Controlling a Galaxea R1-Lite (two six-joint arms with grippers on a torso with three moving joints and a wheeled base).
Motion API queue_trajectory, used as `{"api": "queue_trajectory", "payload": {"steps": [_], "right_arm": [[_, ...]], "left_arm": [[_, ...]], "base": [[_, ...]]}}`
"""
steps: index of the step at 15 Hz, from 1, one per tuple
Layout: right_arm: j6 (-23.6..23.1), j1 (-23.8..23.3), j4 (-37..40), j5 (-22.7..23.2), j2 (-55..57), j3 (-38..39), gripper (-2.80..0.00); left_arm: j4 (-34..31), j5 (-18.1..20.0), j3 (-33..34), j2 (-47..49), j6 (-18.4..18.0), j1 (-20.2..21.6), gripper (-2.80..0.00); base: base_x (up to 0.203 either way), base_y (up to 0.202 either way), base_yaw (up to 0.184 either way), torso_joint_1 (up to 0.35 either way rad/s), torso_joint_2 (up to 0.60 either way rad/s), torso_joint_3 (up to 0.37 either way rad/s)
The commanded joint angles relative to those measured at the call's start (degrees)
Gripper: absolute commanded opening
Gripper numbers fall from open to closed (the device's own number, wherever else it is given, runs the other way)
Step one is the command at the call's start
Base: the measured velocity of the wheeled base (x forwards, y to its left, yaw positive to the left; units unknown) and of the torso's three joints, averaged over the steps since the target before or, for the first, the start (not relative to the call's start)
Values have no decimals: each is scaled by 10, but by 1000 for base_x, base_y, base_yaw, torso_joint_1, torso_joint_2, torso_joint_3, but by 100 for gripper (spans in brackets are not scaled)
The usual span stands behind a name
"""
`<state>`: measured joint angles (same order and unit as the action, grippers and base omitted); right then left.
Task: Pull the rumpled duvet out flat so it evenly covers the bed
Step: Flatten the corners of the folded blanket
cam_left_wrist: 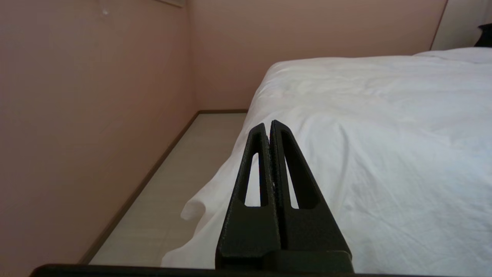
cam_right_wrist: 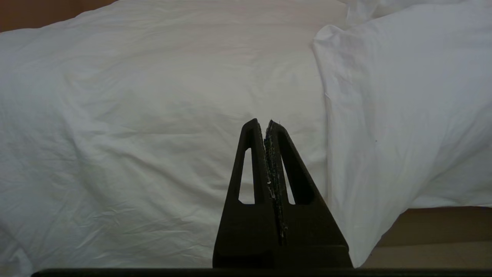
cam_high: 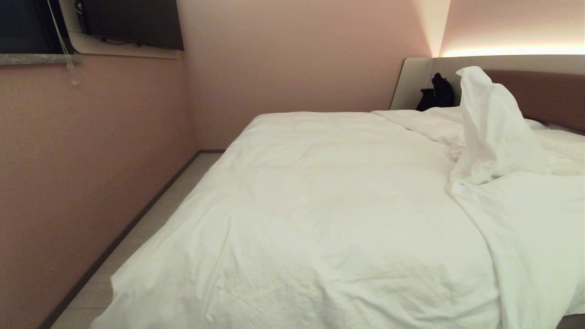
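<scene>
So the big puffy white cotton duvet (cam_high: pixel 320 205) lies mostly flat over the wide low bed (cam_high: pixel 539 93), except a peak standing up far right by the brown headboard. My left claw (cam_left_wrist: pixel 268 125) and right claw (cam_right_wrist: pixel 261 123) are both clenched on nothing, just off the near edge, probably because I haven't picked a grab spot yet

Left gripper (cam_left_wrist: pixel 269 125) matte black with tapered slotted fingers, right gripper (cam_right_wrist: pixel 263 124) likewise black, pale flecks along its inner finger edges
</scene>
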<state>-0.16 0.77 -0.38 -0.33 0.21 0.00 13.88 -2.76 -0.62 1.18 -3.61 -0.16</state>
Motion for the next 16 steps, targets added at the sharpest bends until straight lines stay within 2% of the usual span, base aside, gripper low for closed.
{"api": "queue_trajectory", "payload": {"steps": [1, 3, 6, 12, 15, 16], "right_arm": [[0, 0, 0, 0, 0, 0, -280], [0, 0, -1, 0, 0, 0, -280], [0, 0, 0, 0, 0, 0, -280], [0, 0, -1, 0, 0, 0, -280], [0, 0, -1, 0, 0, 0, -280], [0, 0, -1, 0, 0, 0, -280]], "left_arm": [[-5, 0, 6, -11, 0, 0, -280], [-10, 0, 6, -11, 0, 0, -280], [-75, 0, 6, -11, 6, 0, -280], [-98, 15, 6, -11, 22, 0, -280], [-157, 30, -1, -11, 26, 0, -280], [-157, 30, -1, -11, 31, 0, -280]], "base": [[0, 0, 0, 0, 0, 0], [0, 0, 0, 0, 0, 0], [0, 0, 0, 0, 0, 0], [0, 0, 0, 0, 0, 0], [0, 0, 0, 0, 0, 0], [0, 0, 0, 0, 0, 0]]}}
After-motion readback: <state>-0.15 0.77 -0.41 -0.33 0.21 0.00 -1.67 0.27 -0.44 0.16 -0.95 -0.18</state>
